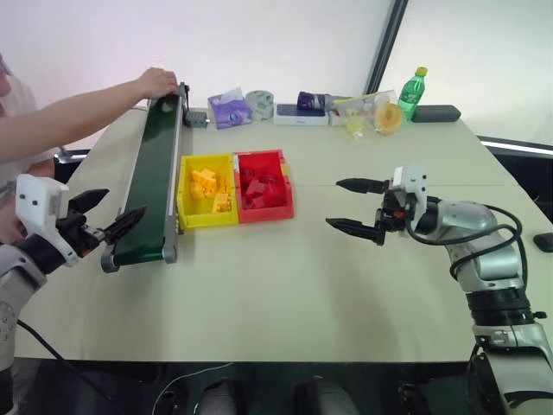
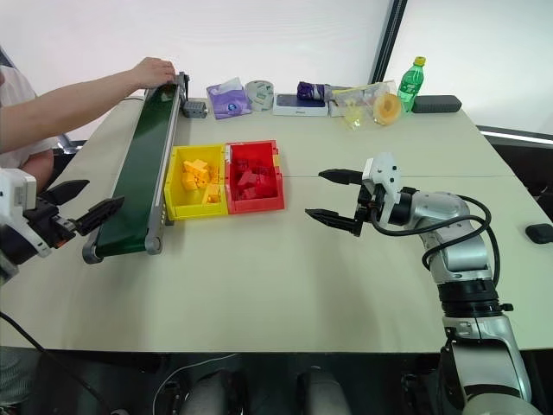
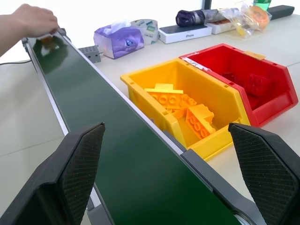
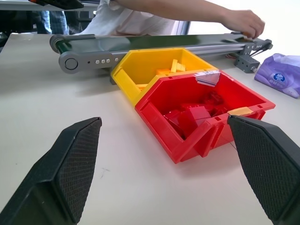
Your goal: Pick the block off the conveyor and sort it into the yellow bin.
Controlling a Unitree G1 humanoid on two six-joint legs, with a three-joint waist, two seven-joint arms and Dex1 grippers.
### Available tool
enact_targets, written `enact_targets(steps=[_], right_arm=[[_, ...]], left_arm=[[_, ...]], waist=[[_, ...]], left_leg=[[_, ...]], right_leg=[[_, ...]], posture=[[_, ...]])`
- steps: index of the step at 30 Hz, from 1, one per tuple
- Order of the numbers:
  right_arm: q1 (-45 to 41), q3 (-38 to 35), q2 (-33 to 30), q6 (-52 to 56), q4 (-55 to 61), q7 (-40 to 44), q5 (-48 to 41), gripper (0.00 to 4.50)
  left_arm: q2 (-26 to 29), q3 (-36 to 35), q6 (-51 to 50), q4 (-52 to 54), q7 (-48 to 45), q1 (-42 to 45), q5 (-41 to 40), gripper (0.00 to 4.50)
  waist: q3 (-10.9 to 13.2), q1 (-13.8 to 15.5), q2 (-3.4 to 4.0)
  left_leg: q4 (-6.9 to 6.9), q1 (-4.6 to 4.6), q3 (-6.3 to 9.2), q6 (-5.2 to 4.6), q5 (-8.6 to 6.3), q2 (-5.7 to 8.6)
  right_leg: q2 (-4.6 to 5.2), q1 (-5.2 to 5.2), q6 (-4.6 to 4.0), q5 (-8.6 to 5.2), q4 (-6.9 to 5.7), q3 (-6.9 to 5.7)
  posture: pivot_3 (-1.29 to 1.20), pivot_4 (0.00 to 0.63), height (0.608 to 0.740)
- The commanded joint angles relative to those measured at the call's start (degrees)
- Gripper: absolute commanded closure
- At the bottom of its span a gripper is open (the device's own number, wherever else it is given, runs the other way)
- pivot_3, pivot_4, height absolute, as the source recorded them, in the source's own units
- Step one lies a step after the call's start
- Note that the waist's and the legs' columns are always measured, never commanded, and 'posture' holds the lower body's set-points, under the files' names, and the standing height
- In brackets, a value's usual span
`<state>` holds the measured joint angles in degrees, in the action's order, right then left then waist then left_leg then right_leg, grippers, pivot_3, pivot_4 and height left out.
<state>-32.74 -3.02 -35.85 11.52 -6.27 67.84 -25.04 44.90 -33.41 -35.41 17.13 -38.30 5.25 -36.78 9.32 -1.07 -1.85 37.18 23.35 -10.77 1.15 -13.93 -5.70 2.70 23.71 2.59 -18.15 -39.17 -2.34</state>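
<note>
Block (image 3: 45, 40) under person's hand (image 3: 29, 21); both grippers' jaws wide, empty.

Dark green conveyor (image 1: 154, 181), bright yellow bin (image 1: 206, 216), red bin (image 1: 268, 211), purple tissue pack (image 1: 229, 109)

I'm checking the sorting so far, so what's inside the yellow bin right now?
The yellow bin holds a loose pile of yellow-orange bricks, some tilted. The bin floor under the pile is covered, and the near wall hides the front corner, so an exact count isn't possible.
</note>
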Motion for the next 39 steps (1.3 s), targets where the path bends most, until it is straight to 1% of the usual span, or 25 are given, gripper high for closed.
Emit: enact_targets(steps=[1, 5, 12, 29, 39], right_arm=[[-1.36, -0.65, 0.01, -1.02, 0.4, 0.3, -0.47, 0.0], [-1.24, -0.73, -0.09, -1.05, 0.39, 0.42, -0.49, 0.0], [-0.84, -0.79, -0.12, -1.26, 0.53, 0.45, -0.44, 0.0], [-1.16, -0.41, 0.23, -1.64, -0.43, 1.01, -0.27, 0.0], [-2.21, -0.15, 0.79, -2.08, -1.77, 1.56, 0.17, 0.0]], left_arm=[[0.4, -1.47, 1.86, 1.0, 0.33, 0.16, 0.15, 0.04], [0.36, -1.51, 1.7, 0.93, -0.13, 0.8, -1.19, 0.04], [0.61, -1.17, 1.44, 0.78, 0.57, 1.24, -1.02, 0.04], [0.34, -2.31, 0.46, 2.52, 1.75, -1.3, -2.05, 0.04], [-0.41, -2.31, 1.66, 3.18, 3.55, -1.01, -2.32, 0.04]], waist=[[0.0, 0.0, 0.0], [0.0, 0.0, 0.0], [0.0, 0.0, 0.0], [0.0, -0.01, 0.0], [0.0, -0.01, 0.0]], left_leg=[[0.0, 0.0, 0.0, 0.0, 0.0, 0.0], [0.0, 0.0, 0.0, 0.0, 0.0, 0.0], [0.0, 0.0, 0.0, 0.0, 0.0, 0.0], [0.0, 0.0, 0.0, 0.0, 0.0, 0.0], [0.0, 0.0, 0.0, 0.0, 0.0, 0.0]], right_leg=[[0.0, 0.0, 0.0, 0.0, 0.0, 0.0], [0.0, 0.0, 0.0, 0.0, 0.0, 0.0], [0.0, 0.0, 0.0, 0.0, 0.0, 0.0], [0.0, 0.0, 0.0, 0.0, 0.0, 0.0], [0.0, 0.0, 0.0, 0.0, 0.0, 0.0]], posture=[[0.0, 0.15, 0.74], [0.0, 0.15, 0.74], [0.0, 0.15, 0.74], [0.0, 0.15, 0.74], [0.0, 0.15, 0.74]])
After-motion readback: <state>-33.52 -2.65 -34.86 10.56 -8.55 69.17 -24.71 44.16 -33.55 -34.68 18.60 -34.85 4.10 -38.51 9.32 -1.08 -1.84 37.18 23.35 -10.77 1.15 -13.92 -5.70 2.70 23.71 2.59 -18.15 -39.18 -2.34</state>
